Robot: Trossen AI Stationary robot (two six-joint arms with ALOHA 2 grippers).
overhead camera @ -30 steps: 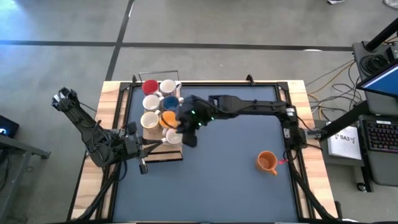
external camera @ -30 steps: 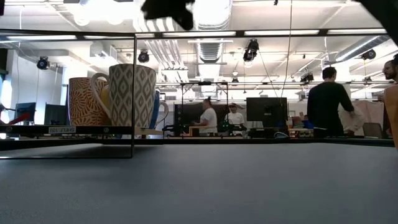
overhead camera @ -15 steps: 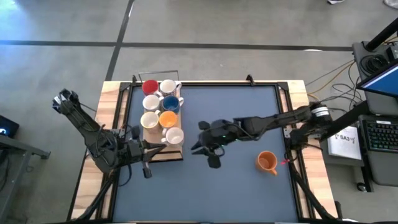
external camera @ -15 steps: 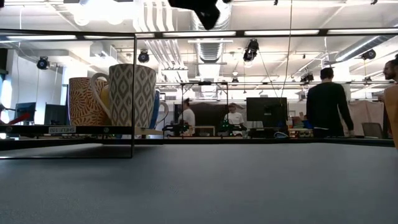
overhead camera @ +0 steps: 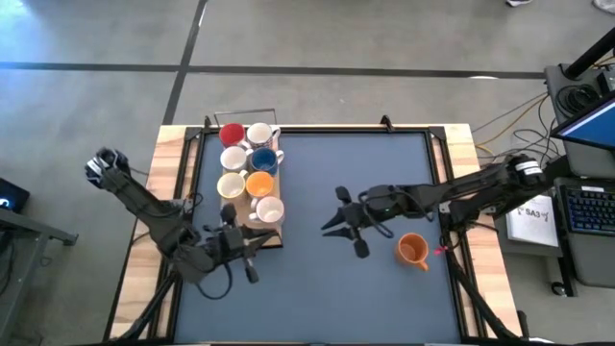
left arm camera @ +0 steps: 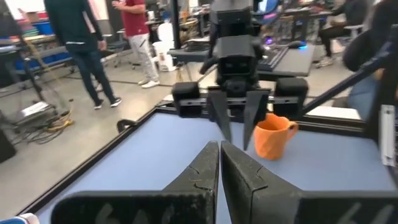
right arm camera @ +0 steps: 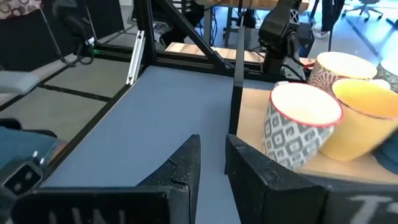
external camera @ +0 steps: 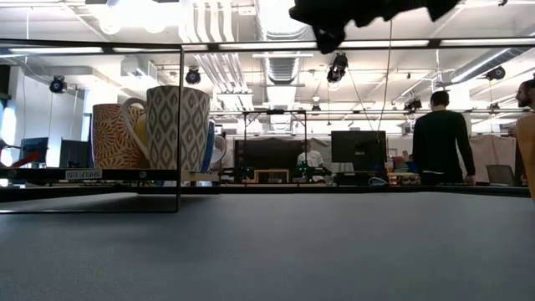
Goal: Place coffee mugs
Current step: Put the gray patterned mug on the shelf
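Seven mugs stand on a wooden board (overhead camera: 240, 238) at the table's left: red (overhead camera: 232, 134), blue (overhead camera: 263, 160), orange (overhead camera: 260, 184), and several white or cream, the nearest a grey-patterned one (overhead camera: 270, 210) (right arm camera: 298, 134). An eighth mug, orange (overhead camera: 413, 250) (left arm camera: 272, 134), rests on the mat at the right. My right gripper (overhead camera: 346, 229) (right arm camera: 211, 152) hovers nearly shut above the table's middle, between the board and that orange mug. My left gripper (overhead camera: 248, 259) (left arm camera: 219, 148) is shut, just near of the board, pointing toward the right gripper (left arm camera: 235, 127).
A black metal frame (external camera: 180, 125) stands around the board. The blue mat (overhead camera: 384, 173) is edged by a black rail and wooden borders. Beyond the table, several people stand in the room (external camera: 441, 138). A laptop and cables lie off the right edge (overhead camera: 586, 207).
My right gripper has drawn away from the mugs on the board, moving toward the table's right and a little toward the near edge, and now hovers beside the loose orange mug. My left gripper has shifted toward the near edge and rightward. The mugs have stayed put.
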